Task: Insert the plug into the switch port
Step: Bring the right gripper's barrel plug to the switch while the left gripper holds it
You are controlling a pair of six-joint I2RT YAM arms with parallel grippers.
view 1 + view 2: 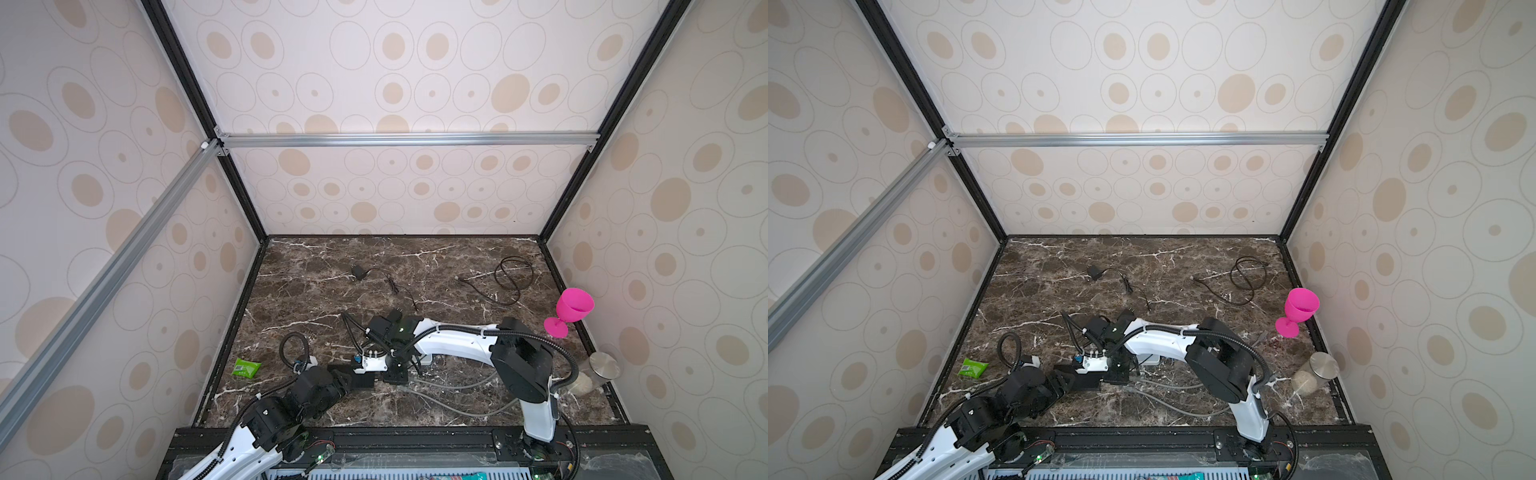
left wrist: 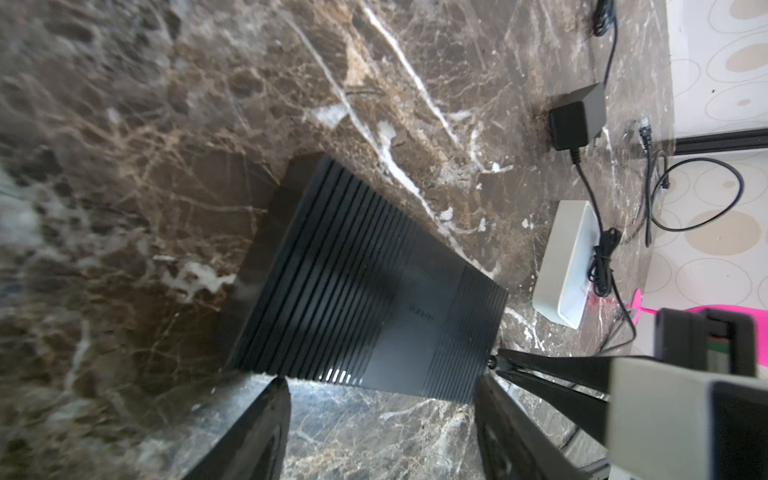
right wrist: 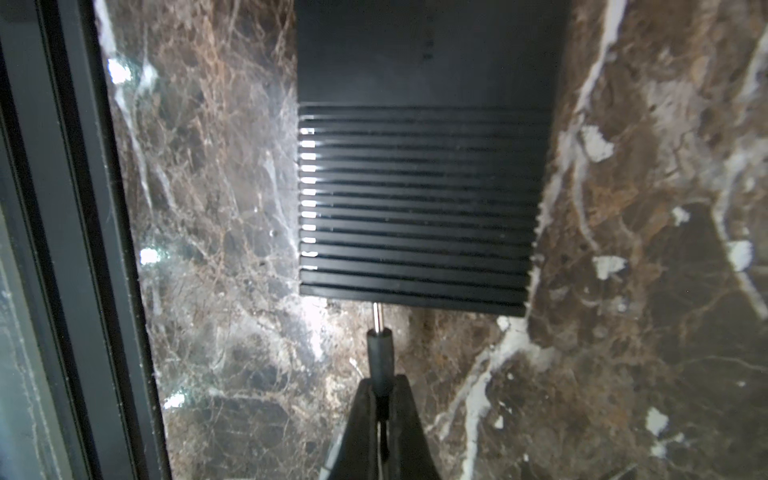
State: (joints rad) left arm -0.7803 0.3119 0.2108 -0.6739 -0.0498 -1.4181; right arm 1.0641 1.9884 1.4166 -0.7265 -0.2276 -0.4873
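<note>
The switch [image 3: 424, 187] is a flat black ribbed box lying on the marble table; it shows in both top views [image 1: 362, 380] [image 1: 1089, 380]. My right gripper [image 3: 382, 386] is shut on the plug [image 3: 380, 349], a thin black barrel. The plug's metal tip [image 3: 376, 318] meets the switch's near end face; the port itself is hidden. My left gripper [image 2: 382, 386] is open, its fingertips [image 2: 282, 386] standing at either end of the switch's [image 2: 365, 282] long near edge, with bare table between them.
A black power adapter [image 1: 358, 272] with its cord lies behind, near a white box [image 2: 569, 257]. A coiled black cable [image 1: 515, 274], a pink goblet [image 1: 573, 307] and a steel-lidded jar [image 1: 598, 370] stand right. A green packet [image 1: 246, 368] lies left. The front rail [image 3: 83, 249] is close.
</note>
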